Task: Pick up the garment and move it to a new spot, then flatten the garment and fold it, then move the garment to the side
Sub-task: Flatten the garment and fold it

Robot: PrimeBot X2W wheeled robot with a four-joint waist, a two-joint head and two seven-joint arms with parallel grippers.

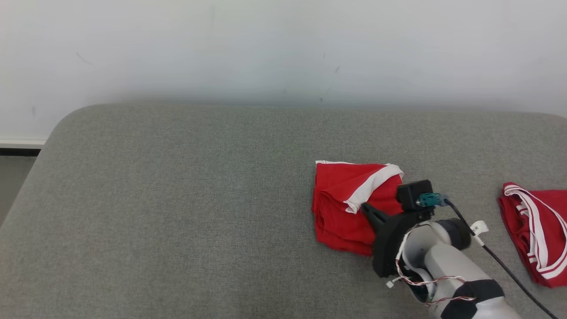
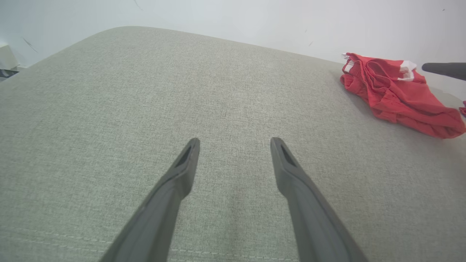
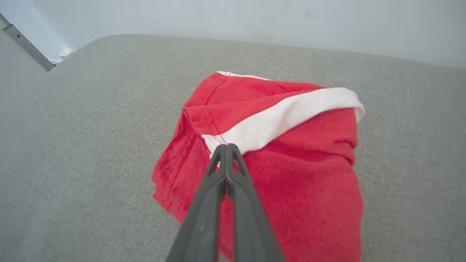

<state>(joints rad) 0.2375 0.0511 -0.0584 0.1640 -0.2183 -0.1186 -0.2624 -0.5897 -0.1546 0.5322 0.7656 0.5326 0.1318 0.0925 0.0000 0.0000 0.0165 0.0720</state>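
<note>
A red garment [image 1: 341, 208] with a white band lies folded into a small bundle on the grey fabric surface [image 1: 199, 199], right of centre. My right gripper [image 1: 366, 207] is shut, its tips over the near end of the white band; in the right wrist view the closed fingertips [image 3: 226, 147] sit just above the garment [image 3: 291, 174] with no cloth seen between them. My left gripper [image 2: 235, 143] is open over bare grey fabric, well apart from the garment [image 2: 397, 94], which lies at the far right of that view.
A second red garment with white stripes [image 1: 536, 230] lies at the right edge of the surface. A white wall [image 1: 283, 48] runs along the back. The surface's rounded left corner [image 1: 66, 119] drops off to the floor. The right arm's black cable [image 1: 500, 261] trails toward the front right.
</note>
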